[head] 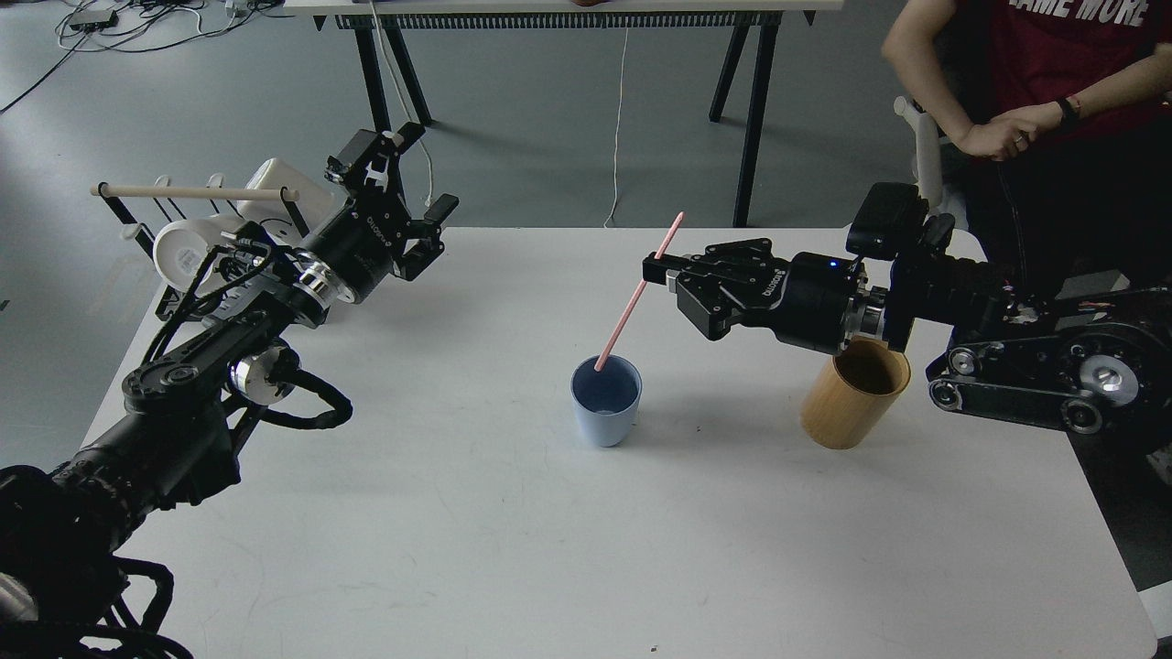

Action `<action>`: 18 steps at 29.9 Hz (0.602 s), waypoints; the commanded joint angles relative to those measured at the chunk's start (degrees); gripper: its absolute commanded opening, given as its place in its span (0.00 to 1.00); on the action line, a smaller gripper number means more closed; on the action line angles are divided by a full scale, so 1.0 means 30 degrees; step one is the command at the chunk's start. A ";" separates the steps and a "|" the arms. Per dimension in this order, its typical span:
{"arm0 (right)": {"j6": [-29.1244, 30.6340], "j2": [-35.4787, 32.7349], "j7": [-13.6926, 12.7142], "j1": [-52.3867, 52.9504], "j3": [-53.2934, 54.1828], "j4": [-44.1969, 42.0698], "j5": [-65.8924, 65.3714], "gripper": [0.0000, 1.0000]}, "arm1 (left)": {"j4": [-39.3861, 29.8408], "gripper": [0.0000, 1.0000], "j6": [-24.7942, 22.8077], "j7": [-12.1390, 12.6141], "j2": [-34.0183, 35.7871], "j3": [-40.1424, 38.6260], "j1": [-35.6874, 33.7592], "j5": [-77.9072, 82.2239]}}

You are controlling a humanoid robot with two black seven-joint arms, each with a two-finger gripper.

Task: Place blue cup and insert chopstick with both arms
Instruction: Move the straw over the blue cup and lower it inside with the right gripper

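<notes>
my right gripper point(661, 269) carries white lettering on its black body; it looks like robotiq but is too small and turned for me to be sure of each letter. the same kind of white lettering runs along the wrist of my left gripper point(389, 183), also hard to read letter by letter. at the top right a person point(1053, 91) in a dark red shirt shows part of a white print, ending in "more"; the first word is cut off by the edge.

the blue cup point(605, 400) is a small pale blue tumbler without a handle, narrowing toward its base, darker blue inside. it stands upright on the white table point(513, 549), near the middle, well apart from my left arm.

the chopstick point(638, 293) is a thin straight pink stick, tilted, its top end leaning up and to the right. my right gripper's fingers are clamped on it around its upper part, and its lower tip sits at the mouth of the blue cup; i cannot tell whether it touches the rim or the inside.

my left gripper hangs above the table's far left corner with its fingers spread apart, holding nothing. behind it is a black wire rack point(137, 229) with a pale wooden rod point(194, 193) and white mugs point(188, 252).

a tan wooden cylinder point(854, 392) stands to the right of the blue cup, partly under my right wrist.
</notes>
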 commanded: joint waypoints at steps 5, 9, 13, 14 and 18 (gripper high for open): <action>-0.0001 0.0957 0.0000 -0.0287 -0.0843 -0.0898 0.0025 0.03 | -0.0002 0.99 0.0000 -0.0003 -0.0005 -0.0029 -0.0010 0.0000; -0.0001 0.1778 0.0000 -0.0668 -0.1107 -0.1749 0.0054 0.03 | -0.0002 0.99 0.0000 -0.0003 -0.0035 -0.0029 0.0019 0.0000; -0.0001 0.2102 0.0000 -0.0990 -0.1137 -0.2131 0.0025 0.05 | -0.0002 0.99 0.0000 -0.0003 -0.0005 -0.0058 -0.0010 0.0000; -0.0001 0.2218 0.0000 -0.1020 -0.1137 -0.2161 0.0025 0.07 | -0.0002 0.99 0.0000 -0.0003 0.0024 -0.0058 -0.0010 0.0000; -0.0001 0.2307 0.0000 -0.1049 -0.1137 -0.2161 0.0054 0.24 | -0.0002 0.99 0.0000 -0.0003 0.0024 -0.0058 -0.0010 0.0000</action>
